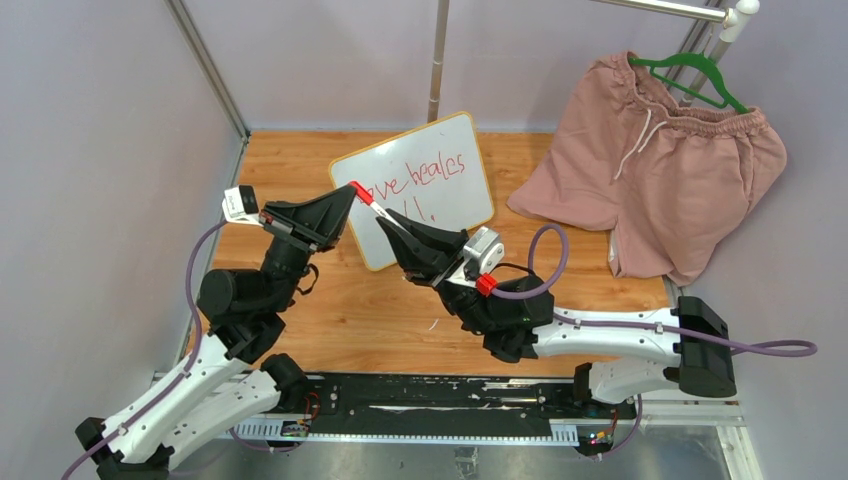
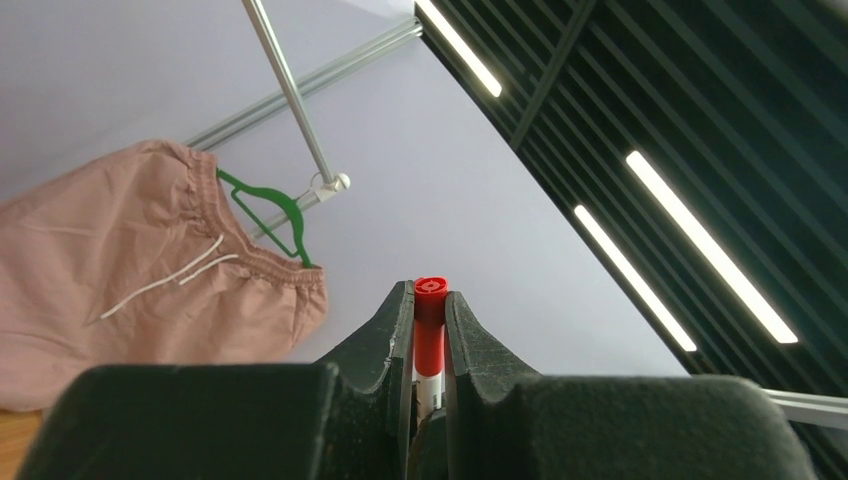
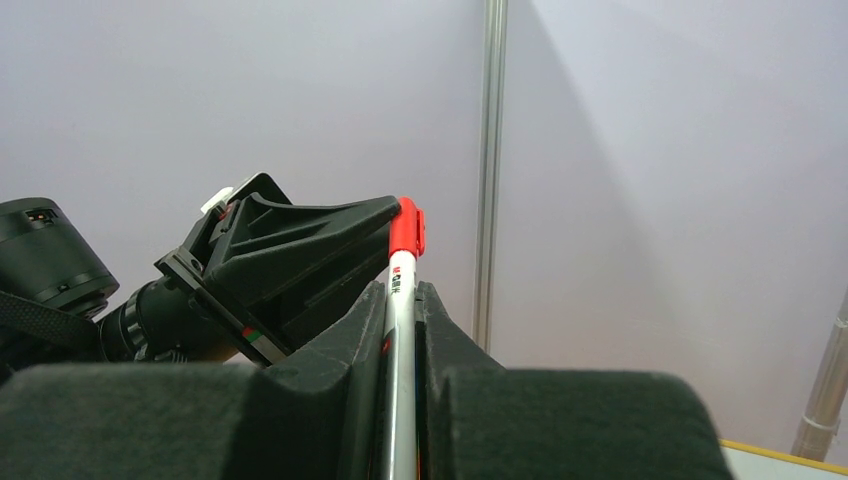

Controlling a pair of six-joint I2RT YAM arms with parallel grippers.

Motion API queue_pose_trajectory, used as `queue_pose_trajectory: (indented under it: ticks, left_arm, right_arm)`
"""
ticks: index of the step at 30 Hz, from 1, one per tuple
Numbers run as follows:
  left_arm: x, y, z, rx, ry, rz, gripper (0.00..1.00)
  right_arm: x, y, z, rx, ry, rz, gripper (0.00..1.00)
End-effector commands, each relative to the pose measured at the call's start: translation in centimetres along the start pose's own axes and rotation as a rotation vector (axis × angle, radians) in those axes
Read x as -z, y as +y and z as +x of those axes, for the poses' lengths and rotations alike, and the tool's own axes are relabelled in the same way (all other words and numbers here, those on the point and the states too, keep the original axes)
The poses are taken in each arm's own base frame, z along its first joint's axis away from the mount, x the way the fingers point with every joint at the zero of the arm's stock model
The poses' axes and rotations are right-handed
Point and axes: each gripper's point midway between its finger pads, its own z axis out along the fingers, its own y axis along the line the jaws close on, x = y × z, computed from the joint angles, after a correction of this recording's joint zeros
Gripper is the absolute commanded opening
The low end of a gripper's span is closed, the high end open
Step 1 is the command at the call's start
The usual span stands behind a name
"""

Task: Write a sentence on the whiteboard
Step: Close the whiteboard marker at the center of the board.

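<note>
Yellow-framed whiteboard [image 1: 466, 204], tilted; red cursive sentence [image 1: 430, 176], part-hidden

The whiteboard [image 1: 470, 205] is shiny white with a yellow-orange edge, and the sentence [image 1: 425, 178] on it is red. The marker [image 3: 400, 340] is white and its cap [image 2: 430, 320] is red. The left end effector [image 1: 348, 192] and right end effector [image 1: 390, 226] are black. The desk [image 1: 380, 310] is brown wood with stripes. The shorts [image 1: 660, 170] are pink, the hanger [image 1: 722, 84] is green, and the wall [image 1: 320, 60] looks pale purple, maybe grey.

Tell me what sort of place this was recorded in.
Probably a partitioned robot test booth, not a home: plain lilac panel walls on metal poles, a wooden tabletop, and staged props: a whiteboard and pink shorts on a hanger.
</note>
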Motion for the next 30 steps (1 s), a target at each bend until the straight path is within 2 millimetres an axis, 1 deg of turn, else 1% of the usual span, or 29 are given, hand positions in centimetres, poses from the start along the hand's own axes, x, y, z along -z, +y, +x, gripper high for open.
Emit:
queue_pose_trajectory:
  ticks: [1,5,10,15,21,30]
  left_arm:
    - [0.1,-0.7,2.4,0.008,0.130,0.038,0.00]
    - [0.0,-0.7,2.5,0.003,0.134,0.041,0.00]
    - [0.4,-0.6,1.5,-0.004,0.085,0.033,0.00]
    - [0.5,-1.0,1.0,-0.014,0.063,0.041,0.05]
    - [0.5,-0.9,1.1,-0.013,0.065,0.038,0.10]
    - [0.3,-1.1,0.9,-0.013,0.059,0.040,0.17]
  right_arm:
    - [-1.1,0.3,0.2,-0.015,0.003,-0.024,0.00]
    - [-1.0,0.4,0.1,-0.017,0.000,-0.032,0.00]
    - [-0.7,0.2,-0.5,-0.026,-0.012,-0.033,0.00]
    - [-0.6,0.3,-0.8,-0.033,-0.016,-0.040,0.00]
    - [-0.5,0.3,-0.6,-0.037,-0.013,-0.044,0.00]
    - [-0.4,0.2,-0.9,-0.038,-0.018,-0.045,0.00]
